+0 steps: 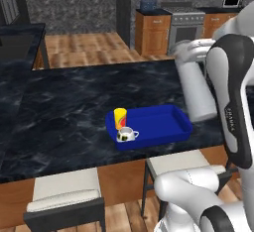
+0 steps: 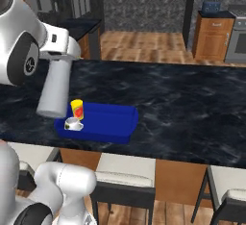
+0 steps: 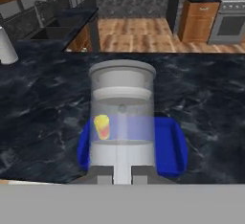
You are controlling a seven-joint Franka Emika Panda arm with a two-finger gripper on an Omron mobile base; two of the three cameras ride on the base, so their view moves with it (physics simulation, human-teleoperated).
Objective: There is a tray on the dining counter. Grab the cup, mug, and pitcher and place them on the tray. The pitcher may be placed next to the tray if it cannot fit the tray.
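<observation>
Here the yellow cup (image 1: 119, 117) and white mug (image 1: 126, 135) stand at the left end of the blue tray (image 1: 163, 127) on the dining counter (image 1: 69, 107). The gripper (image 3: 122, 176) is clamped on the translucent pitcher (image 3: 122, 115), held up short of the tray, on the robot's side. Stools (image 1: 67, 196) line the counter's near edge.

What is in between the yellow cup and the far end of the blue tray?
Nothing: past the cup and mug, the tray floor is bare blue, seen in both base views.
</observation>
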